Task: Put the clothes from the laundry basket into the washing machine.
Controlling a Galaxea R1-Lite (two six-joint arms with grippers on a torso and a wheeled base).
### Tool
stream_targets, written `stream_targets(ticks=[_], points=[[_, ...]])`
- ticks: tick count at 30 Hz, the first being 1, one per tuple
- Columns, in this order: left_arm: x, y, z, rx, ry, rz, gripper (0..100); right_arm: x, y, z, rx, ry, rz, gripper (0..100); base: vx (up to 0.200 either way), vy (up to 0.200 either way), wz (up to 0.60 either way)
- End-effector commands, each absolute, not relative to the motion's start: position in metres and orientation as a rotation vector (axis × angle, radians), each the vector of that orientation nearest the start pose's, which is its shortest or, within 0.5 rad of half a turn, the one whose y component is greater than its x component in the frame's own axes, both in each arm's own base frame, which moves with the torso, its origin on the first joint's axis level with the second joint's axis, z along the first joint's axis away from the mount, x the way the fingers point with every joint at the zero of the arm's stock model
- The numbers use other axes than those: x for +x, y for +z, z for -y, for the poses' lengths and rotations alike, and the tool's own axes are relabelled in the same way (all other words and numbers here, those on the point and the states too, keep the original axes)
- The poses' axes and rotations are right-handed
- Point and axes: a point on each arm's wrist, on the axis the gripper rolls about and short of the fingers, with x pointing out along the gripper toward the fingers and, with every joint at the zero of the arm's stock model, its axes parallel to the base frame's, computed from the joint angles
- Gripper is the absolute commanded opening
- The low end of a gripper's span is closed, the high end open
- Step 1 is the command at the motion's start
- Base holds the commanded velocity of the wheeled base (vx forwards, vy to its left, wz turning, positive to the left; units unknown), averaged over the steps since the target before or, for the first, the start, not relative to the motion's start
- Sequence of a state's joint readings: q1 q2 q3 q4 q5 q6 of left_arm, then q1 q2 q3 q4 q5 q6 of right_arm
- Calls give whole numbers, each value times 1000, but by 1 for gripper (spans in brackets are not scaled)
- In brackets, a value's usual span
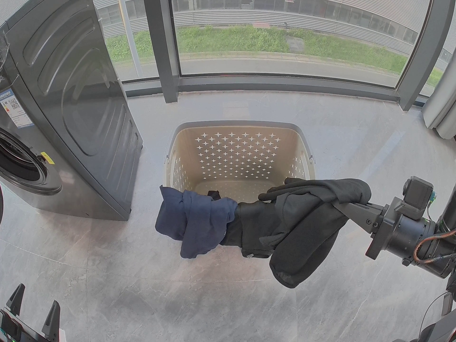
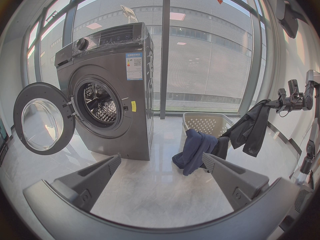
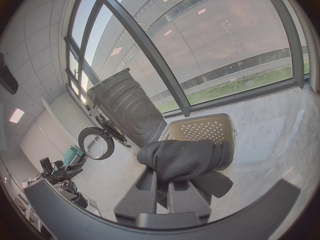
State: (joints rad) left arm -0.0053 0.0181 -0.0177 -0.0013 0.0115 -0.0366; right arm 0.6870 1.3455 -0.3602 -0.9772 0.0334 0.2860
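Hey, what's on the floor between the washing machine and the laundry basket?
Just bare grey floor between the washing machine and the laundry basket, seen in the head view. The blue garment hangs over the basket's near rim.

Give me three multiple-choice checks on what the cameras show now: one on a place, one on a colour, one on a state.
1. Where is the navy garment?
A. Inside the drum
B. Draped over the laundry basket rim
C. Flat on the floor by the window

2. What colour is the held garment in the right gripper?
A. White
B. Red
C. Black

3. The washing machine door is:
A. Open
B. Shut
C. Missing

Answers: B, it hangs over the near rim; C, the fingers pinch black cloth; A, the door is swung wide off its opening.
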Motion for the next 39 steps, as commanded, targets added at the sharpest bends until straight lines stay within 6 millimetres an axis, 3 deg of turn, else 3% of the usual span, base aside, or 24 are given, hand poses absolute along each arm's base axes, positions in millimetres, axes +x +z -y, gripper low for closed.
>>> stream_targets(ticks=[1, 25, 39], points=[[-22, 76, 0, -38, 6, -4, 100, 151, 188, -124, 272, 710, -110, 0, 0, 200, 0], [-22, 76, 0, -38, 6, -6, 100, 157, 186, -131, 272, 721, -100, 0, 0, 200, 0], [-22, 76, 0, -38, 6, -6, 100, 169, 201, -132, 301, 551, -32, 0, 0, 200, 0]])
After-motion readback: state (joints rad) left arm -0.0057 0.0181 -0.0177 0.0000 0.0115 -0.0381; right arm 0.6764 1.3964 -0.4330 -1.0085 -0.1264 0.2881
